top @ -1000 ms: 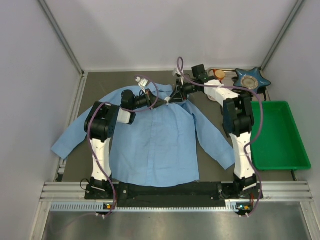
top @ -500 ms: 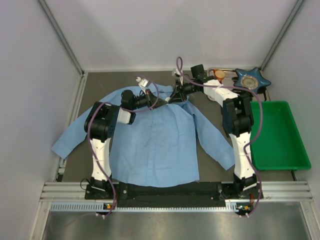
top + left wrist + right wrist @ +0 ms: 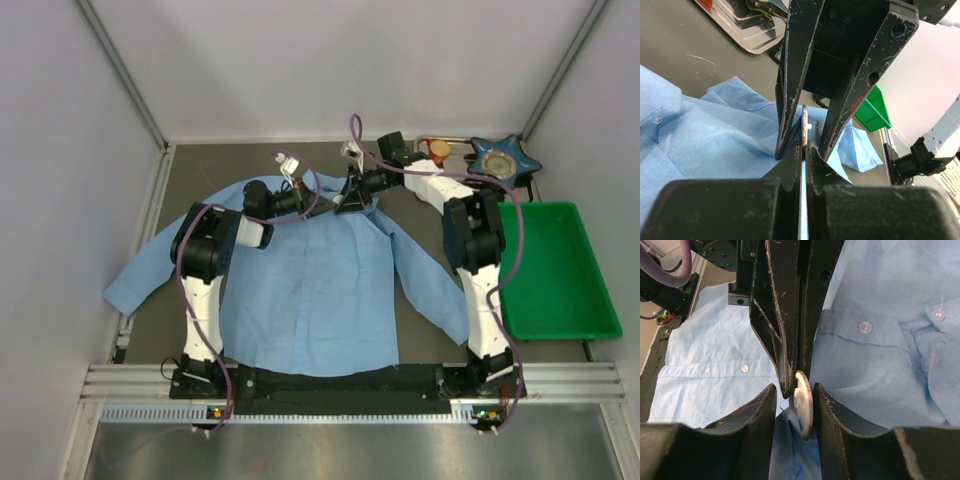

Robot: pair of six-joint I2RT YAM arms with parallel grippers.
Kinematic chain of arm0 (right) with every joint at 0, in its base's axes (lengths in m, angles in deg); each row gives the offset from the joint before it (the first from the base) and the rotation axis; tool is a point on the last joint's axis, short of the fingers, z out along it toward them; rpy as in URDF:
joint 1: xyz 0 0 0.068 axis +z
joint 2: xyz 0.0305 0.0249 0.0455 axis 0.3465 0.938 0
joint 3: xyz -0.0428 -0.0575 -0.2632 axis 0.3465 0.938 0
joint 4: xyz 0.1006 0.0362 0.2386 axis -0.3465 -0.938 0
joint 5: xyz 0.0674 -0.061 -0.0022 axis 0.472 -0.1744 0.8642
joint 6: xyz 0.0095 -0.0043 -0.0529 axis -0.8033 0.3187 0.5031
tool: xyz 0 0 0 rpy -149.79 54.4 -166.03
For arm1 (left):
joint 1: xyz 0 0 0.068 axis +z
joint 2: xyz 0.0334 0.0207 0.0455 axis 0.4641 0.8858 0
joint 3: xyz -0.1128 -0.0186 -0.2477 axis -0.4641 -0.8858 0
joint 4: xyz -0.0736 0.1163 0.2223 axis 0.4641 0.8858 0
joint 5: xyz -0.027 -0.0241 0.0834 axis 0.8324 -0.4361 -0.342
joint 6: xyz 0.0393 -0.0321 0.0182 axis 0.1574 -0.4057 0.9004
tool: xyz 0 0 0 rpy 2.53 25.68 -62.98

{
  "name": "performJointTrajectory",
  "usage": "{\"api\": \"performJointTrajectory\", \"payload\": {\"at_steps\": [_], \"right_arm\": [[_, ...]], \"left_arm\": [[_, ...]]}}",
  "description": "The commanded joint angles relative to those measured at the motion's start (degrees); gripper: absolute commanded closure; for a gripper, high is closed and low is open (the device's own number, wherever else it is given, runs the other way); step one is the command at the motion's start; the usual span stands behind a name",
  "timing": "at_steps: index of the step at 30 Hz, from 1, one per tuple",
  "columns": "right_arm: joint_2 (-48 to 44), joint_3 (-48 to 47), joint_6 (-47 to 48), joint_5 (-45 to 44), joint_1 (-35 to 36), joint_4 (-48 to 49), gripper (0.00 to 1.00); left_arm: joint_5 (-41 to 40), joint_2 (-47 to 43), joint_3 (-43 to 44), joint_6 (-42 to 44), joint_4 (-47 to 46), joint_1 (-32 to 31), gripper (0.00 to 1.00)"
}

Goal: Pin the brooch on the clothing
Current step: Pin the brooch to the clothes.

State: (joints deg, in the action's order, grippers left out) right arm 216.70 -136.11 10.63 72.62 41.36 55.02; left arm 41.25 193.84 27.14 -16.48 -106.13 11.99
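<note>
The brooch (image 3: 803, 405) stands on edge over clothing (image 3: 310, 290), seemingly pinched by left gripper (image 3: 804, 150), right gripper (image 3: 795, 390) released

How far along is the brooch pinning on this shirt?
Done: the light blue button-up shirt lies spread flat. In hand: near its collar the small round disc brooch stands edge-on between the right gripper's parted fingers, the shut left gripper at its edge. Still to do: no fastening is visible.

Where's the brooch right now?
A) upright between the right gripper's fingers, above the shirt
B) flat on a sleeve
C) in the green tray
A: the right wrist view shows the brooch edge-on between the fingers of the right gripper, with the shirt beneath.
</note>
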Motion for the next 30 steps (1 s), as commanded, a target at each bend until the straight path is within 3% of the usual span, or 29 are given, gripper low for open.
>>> {"api": "performJointTrajectory", "payload": {"at_steps": [1,9,30], "right_arm": [[-1.7,-1.4,1.0,3.4,-0.5,-1.8,0.61],[-4.3,1.4,2.5,1.8,-3.1,-4.0,0.49],[-3.9,-1.7,-0.7,6.8,-3.3,-5.8,0.57]], "left_arm": [[2.6,0.3,1.8,-1.5,-10.9,-0.2,1.00],[4.8,0.7,1.9,-3.0,-13.3,0.1,1.00],[6.7,1.4,2.4,-5.9,-17.2,-0.3,1.00]]}}
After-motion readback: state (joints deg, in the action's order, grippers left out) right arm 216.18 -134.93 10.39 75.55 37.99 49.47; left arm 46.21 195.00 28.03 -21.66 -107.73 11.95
